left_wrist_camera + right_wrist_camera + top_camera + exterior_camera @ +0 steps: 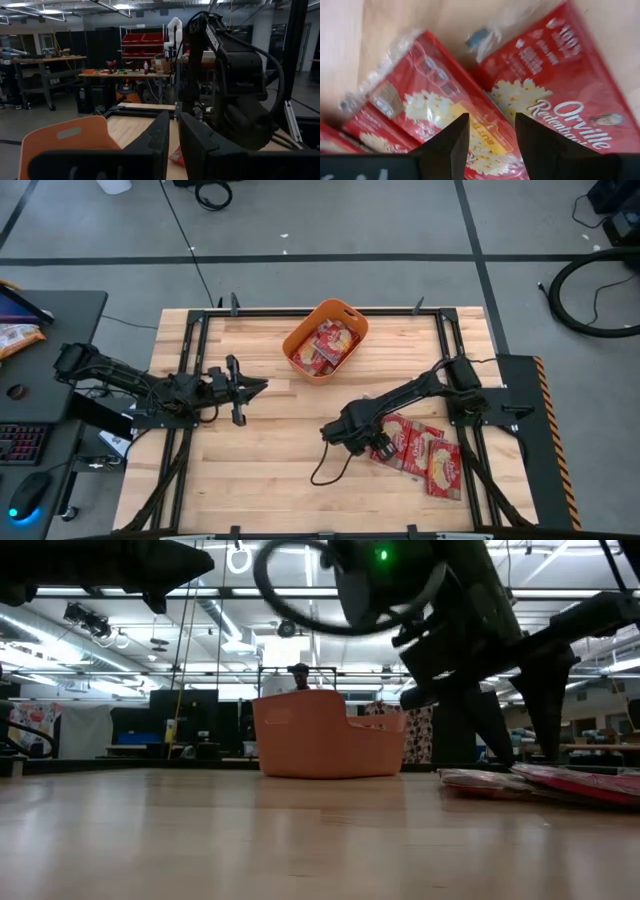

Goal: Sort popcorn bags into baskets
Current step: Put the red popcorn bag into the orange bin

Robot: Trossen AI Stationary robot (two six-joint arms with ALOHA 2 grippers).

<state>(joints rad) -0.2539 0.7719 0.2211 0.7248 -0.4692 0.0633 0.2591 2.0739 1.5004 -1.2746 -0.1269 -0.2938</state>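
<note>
in the lower right of the high view, the right gripper (378, 442) sits low over the left edge of a loose cluster of orville redenbacher popcorn bags (425, 452) on the wooden table (260, 460); the orange tub (326, 340), at upper centre, already holds several bags. the left gripper (240, 389) waits at centre left, well apart from both.

in the low view the tub stands at centre and the flat bags (560, 783) lie at right, overlapping, under the right arm.

in the left wrist view the left fingers (162, 137) stand nearly closed, with nothing between them.

in the right wrist view the right fingers (452, 142) are parted a little over one bag (440, 120) that overlaps its neighbours. the risk, i judge: the glossy, layered wrappers could let the jaws pinch two bags at once, or slip off the flat one and merely push it aside.
</note>
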